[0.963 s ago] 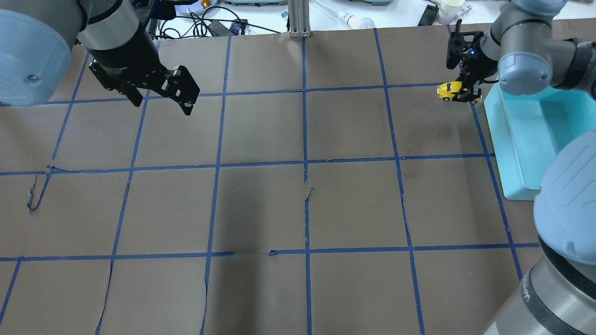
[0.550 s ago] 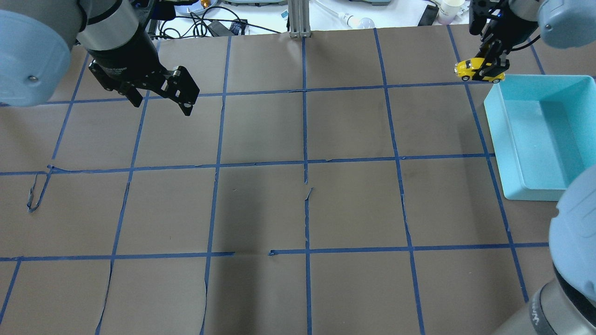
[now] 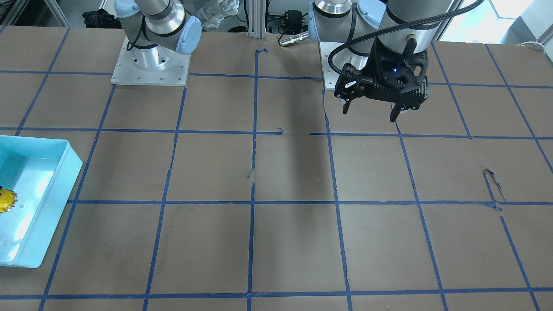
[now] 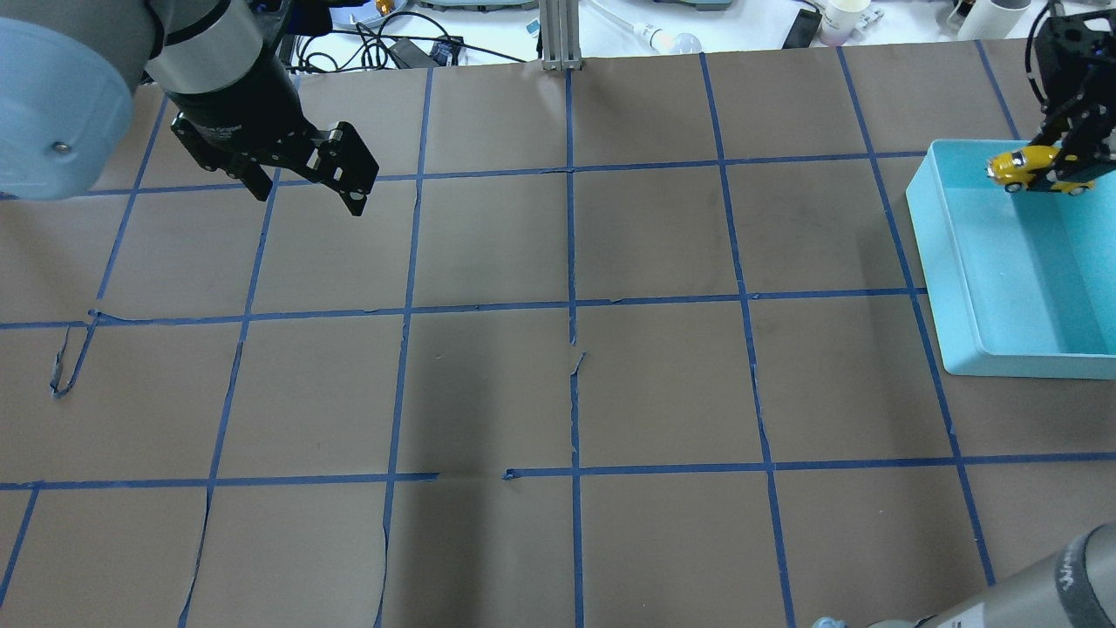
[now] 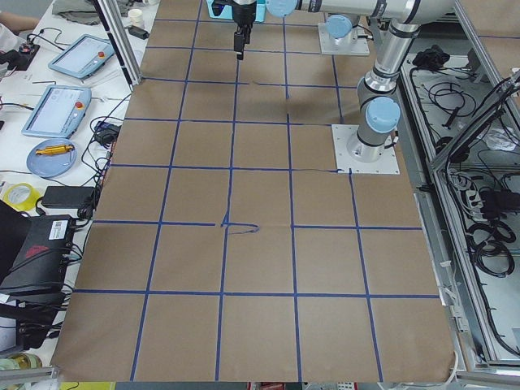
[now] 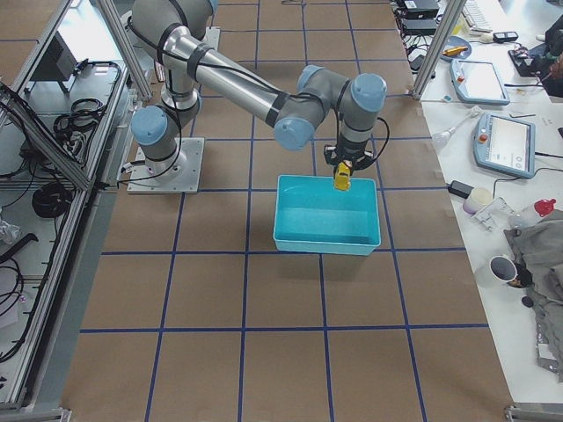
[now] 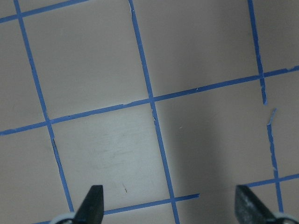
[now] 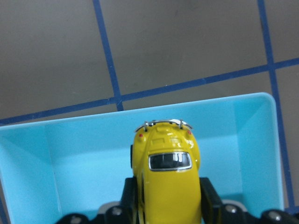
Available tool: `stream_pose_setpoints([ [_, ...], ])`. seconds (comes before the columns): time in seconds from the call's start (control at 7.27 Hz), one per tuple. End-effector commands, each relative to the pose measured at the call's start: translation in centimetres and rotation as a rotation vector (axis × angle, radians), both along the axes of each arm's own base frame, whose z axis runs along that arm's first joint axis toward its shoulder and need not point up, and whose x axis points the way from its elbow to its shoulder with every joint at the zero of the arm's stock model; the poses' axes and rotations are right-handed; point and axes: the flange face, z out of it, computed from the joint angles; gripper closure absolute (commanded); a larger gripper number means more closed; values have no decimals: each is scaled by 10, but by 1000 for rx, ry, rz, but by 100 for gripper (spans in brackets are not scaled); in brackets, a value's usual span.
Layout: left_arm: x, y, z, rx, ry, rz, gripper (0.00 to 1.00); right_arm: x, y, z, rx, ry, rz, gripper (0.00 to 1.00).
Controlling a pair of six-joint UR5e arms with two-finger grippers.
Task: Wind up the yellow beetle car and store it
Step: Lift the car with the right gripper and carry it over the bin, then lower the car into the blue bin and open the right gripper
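The yellow beetle car (image 4: 1033,166) is clamped between the fingers of my right gripper (image 4: 1051,174) and hangs over the far part of the light-blue bin (image 4: 924,244). In the right wrist view the car (image 8: 166,177) is held level above the bin's inside, near its wall (image 8: 70,126). It also shows in the front view (image 3: 6,201) and the right exterior view (image 6: 341,178). My left gripper (image 4: 305,196) is open and empty, held above the table's far left; the left wrist view shows its spread fingertips (image 7: 93,198) over bare paper.
Brown paper with a blue tape grid covers the table; a loose tape strip (image 4: 65,362) curls at the left. A metal post (image 4: 558,35), cables and a cup (image 4: 844,19) lie past the far edge. The arm bases (image 3: 149,65) stand on the robot's side.
My right gripper carried the car to the right, from over the table beside the bin to over the bin. The left gripper stayed in place, open.
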Motion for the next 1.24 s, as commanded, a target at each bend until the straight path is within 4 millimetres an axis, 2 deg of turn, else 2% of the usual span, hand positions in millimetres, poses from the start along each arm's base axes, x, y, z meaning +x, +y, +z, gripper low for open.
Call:
stream_pose_setpoints([
  [0.0, 1, 1, 0, 1, 1, 3, 0, -39, 51, -80, -13, 2, 31, 97],
  [0.14, 1, 0, 0, -1, 1, 5, 0, -39, 70, -115, -30, 10, 41, 97],
  [0.28, 2, 1, 1, -1, -1, 6, 0, -35, 82, -140, -36, 10, 58, 97],
  [0.69, 2, 1, 0, 2, 1, 6, 0, -33, 80, -165, -84, -14, 102, 96],
  [0.83, 2, 1, 0, 2, 1, 6, 0, -33, 80, -164, -84, -12, 100, 88],
  [0.96, 2, 1, 0, 2, 1, 6, 0, -34, 81, -161, -70, -4, 90, 35],
  [1.1, 2, 1, 0, 2, 1, 6, 0, -35, 79, -154, -75, 1, 72, 0],
])
